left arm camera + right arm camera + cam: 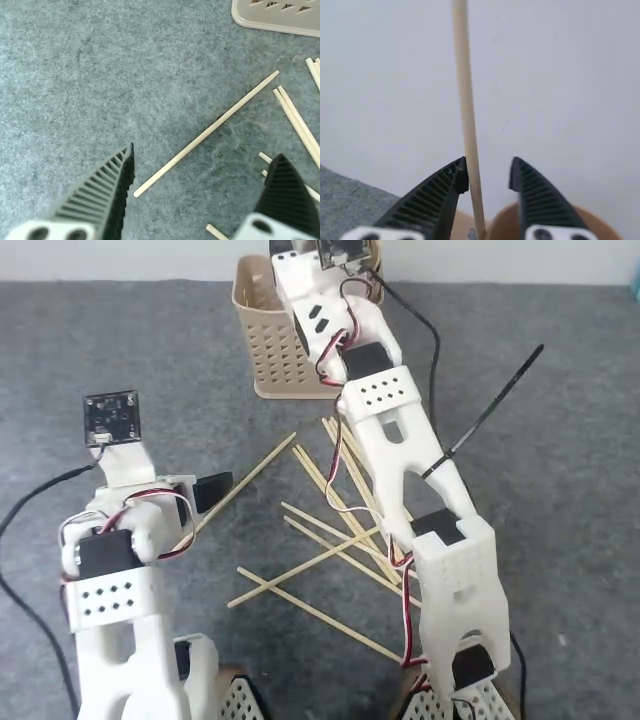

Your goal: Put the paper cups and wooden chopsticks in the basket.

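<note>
Several wooden chopsticks (pixel 340 530) lie crossed on the grey carpet between the two arms. One chopstick (pixel 210 132) lies apart from the heap, and my left gripper (pixel 204 152) hovers open just above it, one finger on each side. The beige slotted basket (pixel 265 350) stands at the far edge. My right arm stretches over it. My right gripper (pixel 490 165) is open, with an upright chopstick (pixel 465 100) leaning on one finger and a gap to the other. Brown paper cup rims (pixel 502 225) show below the fingers.
A black strap (pixel 490 410) sticks out from the right arm, and a black cable (pixel 425 330) runs along it. Another cable (pixel 40 495) trails left of the left arm. A pale wall rises behind the basket. Bare carpet lies to the left and far right.
</note>
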{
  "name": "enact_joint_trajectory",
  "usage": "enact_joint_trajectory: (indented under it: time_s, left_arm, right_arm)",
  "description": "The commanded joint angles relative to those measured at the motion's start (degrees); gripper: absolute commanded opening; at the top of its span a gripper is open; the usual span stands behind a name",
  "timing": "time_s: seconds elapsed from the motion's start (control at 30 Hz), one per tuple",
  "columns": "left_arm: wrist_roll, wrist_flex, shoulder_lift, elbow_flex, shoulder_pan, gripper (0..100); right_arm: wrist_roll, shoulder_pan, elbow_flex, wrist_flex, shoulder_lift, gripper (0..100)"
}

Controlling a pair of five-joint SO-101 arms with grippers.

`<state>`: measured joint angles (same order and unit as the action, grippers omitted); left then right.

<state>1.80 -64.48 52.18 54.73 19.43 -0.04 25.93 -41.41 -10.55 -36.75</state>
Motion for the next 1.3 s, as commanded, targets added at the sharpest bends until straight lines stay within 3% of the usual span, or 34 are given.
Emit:
enact_joint_trajectory:
  time_s: [0.0,0.23,0.4,0.63,0.83,1.0,1.1,1.27]
  left_arm:
    - [1.14,1.23,1.49,-0.48,0.00,39]
    - [1.05,1.14,1.49,-0.40,0.00,39]
    - [0.26,-0.70,1.41,-0.66,-1.41,39]
    - [-7.30,-10.20,1.41,-7.16,-5.98,39]
    - [-9.14,-14.42,0.00,-11.65,-6.24,39]
    - [-9.85,-15.21,-12.57,-16.57,-6.24,39]
    - [-13.89,-15.21,-23.38,-21.85,-6.07,39]
    - [-19.25,-15.21,-38.15,-31.69,-6.42,27]
  right_arm:
    - [-1.32,0.22,-1.23,-0.75,1.45,23.4]
    - [-1.23,-0.22,-1.23,-0.75,4.62,23.5]
    - [-5.71,0.22,-1.23,-22.37,16.92,23.5]
    - [-10.11,0.40,-1.14,-55.16,34.33,23.5]
    - [-9.93,0.31,-1.05,-69.85,45.14,23.5]
    - [-9.93,0.22,-1.05,-79.87,53.85,23.4]
    - [-10.20,-3.12,-0.97,-86.29,57.63,23.4]
    - [-9.76,-9.54,6.07,-92.44,61.14,23.4]
